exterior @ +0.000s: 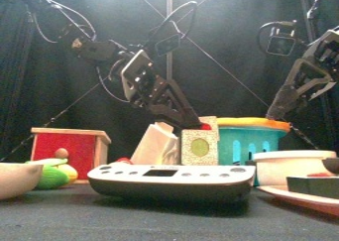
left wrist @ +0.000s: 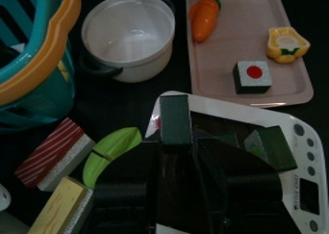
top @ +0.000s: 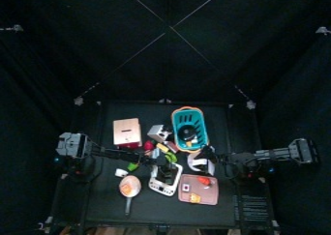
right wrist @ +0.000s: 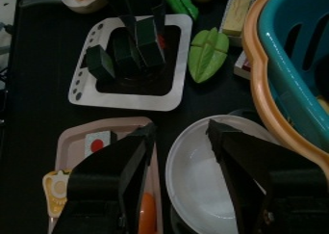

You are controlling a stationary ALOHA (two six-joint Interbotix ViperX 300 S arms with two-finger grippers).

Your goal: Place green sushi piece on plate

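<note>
Left wrist view: with open left pincer [left wrist: 216,146] above scale [left wrist: 303,195], centre jaws round green sushi piece [left wrist: 271,147], close gently, lift toward plate [left wrist: 298,26].

L arm reaches in low w/ its tool [left wrist: 216,146] jaws apart; R tool [right wrist: 180,170] raised, also parted.
</note>
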